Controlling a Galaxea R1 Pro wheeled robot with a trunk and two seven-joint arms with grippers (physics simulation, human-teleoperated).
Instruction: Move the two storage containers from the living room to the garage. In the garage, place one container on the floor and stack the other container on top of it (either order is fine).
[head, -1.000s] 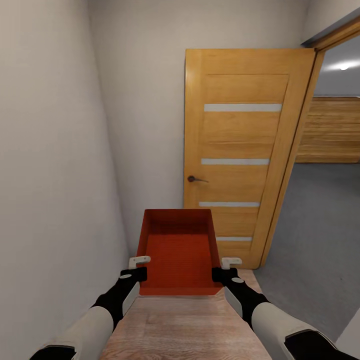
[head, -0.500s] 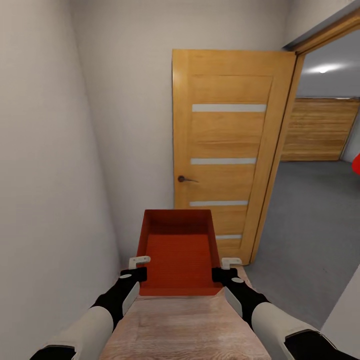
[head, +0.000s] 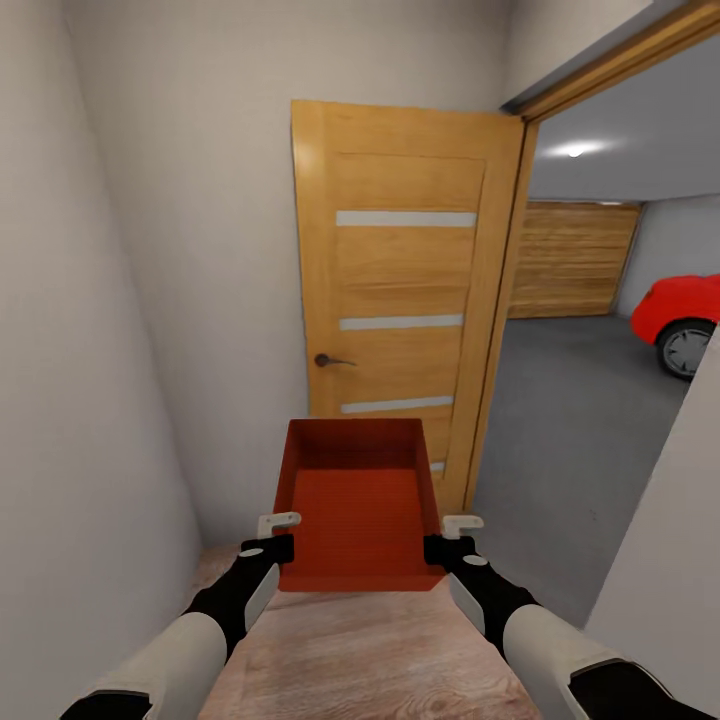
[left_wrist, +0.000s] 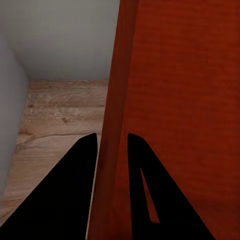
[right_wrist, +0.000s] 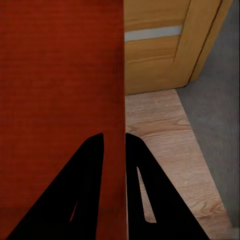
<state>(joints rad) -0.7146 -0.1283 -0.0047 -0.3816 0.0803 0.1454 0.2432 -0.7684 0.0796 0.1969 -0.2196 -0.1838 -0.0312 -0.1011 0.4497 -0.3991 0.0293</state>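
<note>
**Tight doorway ahead, bin carried between two arms**

The garage (head: 590, 400) lies through the opening beside the open door (head: 400, 290). The storage container (head: 358, 500), pinched by left end effector (head: 272, 535) and right end effector (head: 452, 535) on opposite walls, could clip the frame and slip.

- Plain white walls (head: 150, 250) close in a narrow passage.
- Light wood-plank flooring (head: 370, 650) runs underfoot.
- A wooden door (head: 400, 300) with four pale strips and a dark handle (head: 330, 360) stands open.
- Beyond it lies a grey concrete floor (head: 560, 420), a panelled wooden garage door (head: 575, 260), a ceiling light (head: 575, 150) and a red car (head: 680, 320).
</note>
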